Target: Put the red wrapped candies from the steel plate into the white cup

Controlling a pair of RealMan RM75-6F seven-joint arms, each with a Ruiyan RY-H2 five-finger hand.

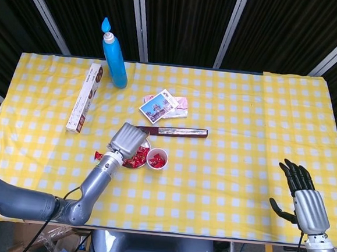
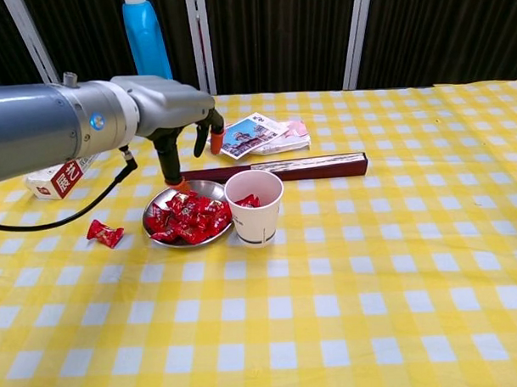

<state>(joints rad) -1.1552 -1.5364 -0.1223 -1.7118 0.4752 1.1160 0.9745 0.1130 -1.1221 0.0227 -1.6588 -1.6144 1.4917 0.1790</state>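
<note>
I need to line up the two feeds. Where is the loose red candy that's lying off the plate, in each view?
Head view: the loose candy lies on the cloth, left of the left hand.
Chest view: the loose candy lies left of the steel plate.
Shared landmark: the white cup, just right of the plate.

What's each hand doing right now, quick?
Left hand: open, fingers spread above the steel plate, holding nothing.
Right hand: open, empty, at the table's near edge.
</note>
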